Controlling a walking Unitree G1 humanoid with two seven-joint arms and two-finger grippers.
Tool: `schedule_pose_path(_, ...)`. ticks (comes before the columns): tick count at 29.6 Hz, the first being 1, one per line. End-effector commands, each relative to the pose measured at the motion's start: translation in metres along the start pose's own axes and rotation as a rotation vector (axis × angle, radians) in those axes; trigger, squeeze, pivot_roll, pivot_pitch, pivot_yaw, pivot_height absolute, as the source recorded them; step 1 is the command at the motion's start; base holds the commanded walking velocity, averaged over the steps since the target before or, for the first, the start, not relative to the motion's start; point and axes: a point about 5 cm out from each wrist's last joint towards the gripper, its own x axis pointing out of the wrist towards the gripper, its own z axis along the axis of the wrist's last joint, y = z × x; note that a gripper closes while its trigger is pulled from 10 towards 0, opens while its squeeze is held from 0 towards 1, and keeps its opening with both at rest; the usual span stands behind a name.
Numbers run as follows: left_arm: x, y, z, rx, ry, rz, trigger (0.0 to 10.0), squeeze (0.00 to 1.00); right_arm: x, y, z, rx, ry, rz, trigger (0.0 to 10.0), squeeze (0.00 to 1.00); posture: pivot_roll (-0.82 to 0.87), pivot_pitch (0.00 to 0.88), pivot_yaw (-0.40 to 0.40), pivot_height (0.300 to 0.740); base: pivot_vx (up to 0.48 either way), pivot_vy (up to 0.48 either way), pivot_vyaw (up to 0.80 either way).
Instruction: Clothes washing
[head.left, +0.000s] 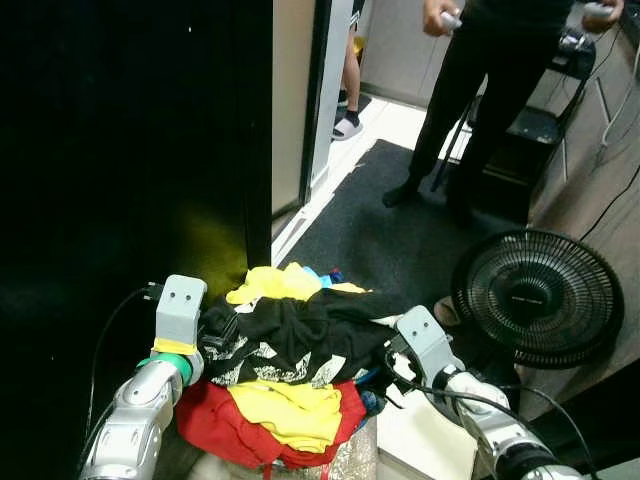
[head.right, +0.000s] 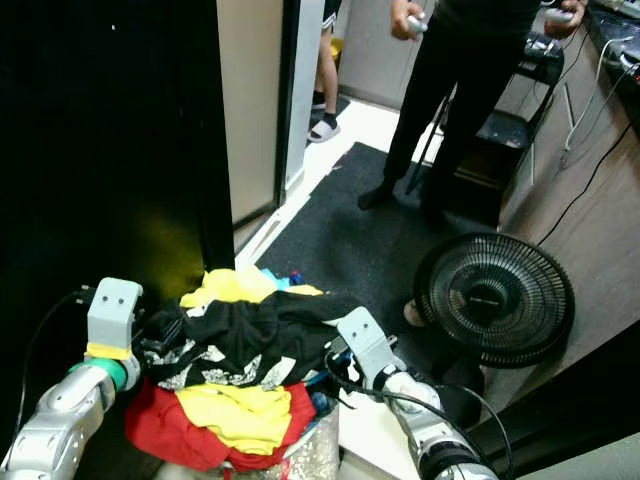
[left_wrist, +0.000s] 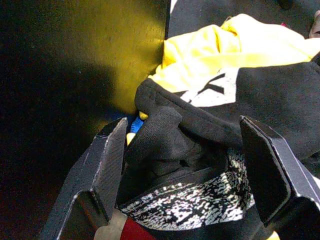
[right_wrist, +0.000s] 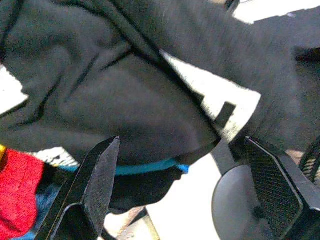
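A heaped pile of clothes (head.left: 285, 370) resting on a bubble-wrapped support between both arms, apparently bound for a washer; no machine in sight yet.

Left gripper (left_wrist: 182, 170): fingers spread wide, pushed against the pile's left flank, a fold of the black garment (head.left: 300, 325) bulging in between them. No pinch evident; more a prop than a grasp. Just beyond its tips, a dark panel (head.left: 130, 150) with a yellowish sheen.

Right gripper (right_wrist: 192, 185): fingers likewise apart, black cloth lying across the gap, a blue strip (right_wrist: 145, 167) just under that cloth. Presses in from the pile's right flank. Judged: load held up by the bubble-wrapped support beneath it, both sets of fingers left splayed.

Count in the pile: one black garment with white print on top; yellow cloth showing in two places, far side (head.left: 275, 283) and near side (head.left: 290, 410), possibly two items; one red piece (head.left: 220, 425) at the bottom; bits of blue.

Beyond the right gripper, on the floor: one black fan (head.left: 537, 297), one dark mat (head.left: 400, 230). Further off, one standing person (head.left: 490, 90) with something in each hand, and a second person's leg (head.left: 350, 85) behind the door edge.
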Motion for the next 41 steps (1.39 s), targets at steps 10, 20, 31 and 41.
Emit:
schedule_pose_path(10, 0.000, 0.013, 0.009, -0.042, 0.011, 0.042, 10.0, 0.00, 0.021, 0.036, 0.030, 0.198, -0.131, 0.067, 10.0, 0.00, 0.04, 0.306, -0.024, 0.740, 0.000, 0.000, 0.00)
schedule_pose_path(20, -0.017, 0.022, 0.008, -0.048, 0.010, 0.102, 10.0, 0.00, 0.032, 0.071, 0.037, 0.240, -0.086, 0.156, 10.0, 0.00, 0.09, 0.336, -0.066, 0.740, 0.000, 0.000, 0.00)
schedule_pose_path(31, -0.026, 0.020, 0.004, -0.052, 0.028, 0.117, 10.0, 0.00, 0.023, 0.071, 0.007, 0.206, 0.057, 0.116, 10.0, 0.00, 0.10, 0.363, -0.077, 0.740, 0.000, 0.000, 0.00)
schedule_pose_path(41, -0.027, 0.017, 0.003, -0.059, 0.041, 0.119, 10.0, 0.00, 0.020, 0.060, 0.007, 0.238, 0.028, 0.074, 0.0, 0.00, 0.08, 0.357, -0.076, 0.740, 0.000, 0.000, 0.00)
